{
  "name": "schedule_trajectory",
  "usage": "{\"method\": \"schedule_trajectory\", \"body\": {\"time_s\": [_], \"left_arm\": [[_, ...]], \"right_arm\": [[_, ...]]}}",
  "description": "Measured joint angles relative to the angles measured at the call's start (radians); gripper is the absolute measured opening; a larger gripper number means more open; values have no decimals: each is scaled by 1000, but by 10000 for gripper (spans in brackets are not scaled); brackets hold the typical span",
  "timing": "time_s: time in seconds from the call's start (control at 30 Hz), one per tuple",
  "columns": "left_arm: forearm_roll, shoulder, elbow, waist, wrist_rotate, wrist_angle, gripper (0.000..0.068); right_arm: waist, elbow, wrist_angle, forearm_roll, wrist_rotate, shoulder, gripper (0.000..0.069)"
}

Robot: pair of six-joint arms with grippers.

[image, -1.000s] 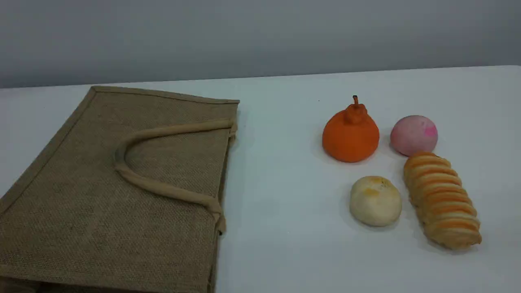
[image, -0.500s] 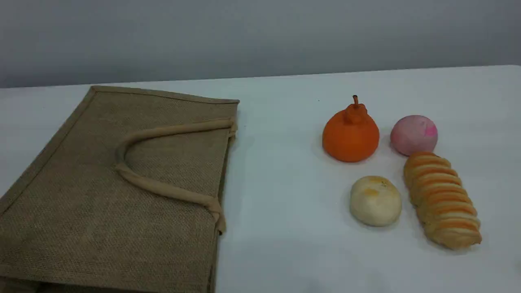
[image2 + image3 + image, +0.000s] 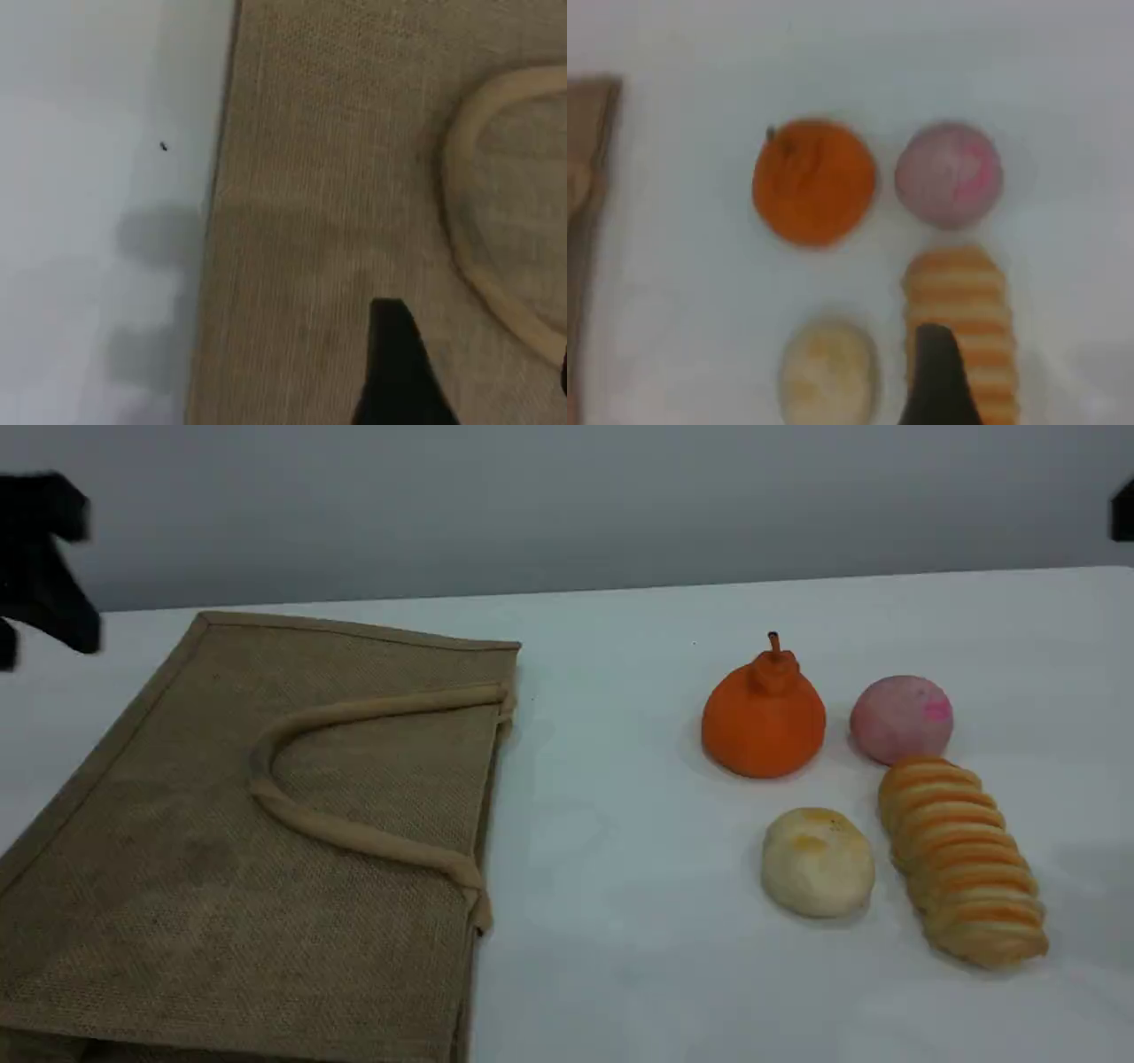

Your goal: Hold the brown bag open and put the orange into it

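The brown bag [image 3: 221, 886] lies flat and closed on the table's left, its beige handle [image 3: 354, 837] looped on top. Well to its right the orange [image 3: 764, 717] stands among other foods on the white table [image 3: 620, 824], stem up. My left gripper [image 3: 44, 567] is a blurred black shape high at the far left, above the bag's back corner. In the left wrist view its fingertips [image 3: 399, 363] hang apart over the bag [image 3: 337, 177] with nothing between them. Only a dark sliver of my right gripper [image 3: 1123, 509] shows at the right edge. From its wrist view the orange [image 3: 813, 181] lies below, untouched.
A pink ball [image 3: 901, 719] sits just right of the orange. A ridged, orange-striped bread roll [image 3: 961, 859] and a pale round bun [image 3: 817, 861] lie in front of them. Bare table separates the bag's mouth side from the foods.
Both arms have come into the scene view, the left at the upper left edge and the right at the upper right edge. Bag and foods have not moved.
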Motion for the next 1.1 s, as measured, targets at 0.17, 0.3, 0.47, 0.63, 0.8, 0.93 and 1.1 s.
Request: {"method": "schedule_trajectory", "body": {"time_s": [0.17, 0.3, 0.47, 0.63, 0.8, 0.93, 1.1], "left_arm": [[-3, 144, -107, -27, 10, 5, 390], [-4, 232, -190, -75, 32, 15, 390], [-2, 335, -271, -82, 5, 26, 390], [-3, 434, -333, -82, 5, 42, 390], [-24, 502, -373, -82, 5, 46, 390], [-24, 533, -384, -82, 5, 41, 390], [-44, 568, -390, -83, 5, 21, 390]], "right_arm": [[0, -45, -15, 137, -100, 136, 420], [0, -51, -41, 226, -184, 219, 420], [0, -51, -55, 304, -287, 253, 420], [0, -51, -62, 361, -361, 253, 420], [0, -51, -63, 379, -396, 253, 420], [0, -51, -63, 380, -411, 253, 420], [0, -51, -63, 382, -414, 253, 420]]}}
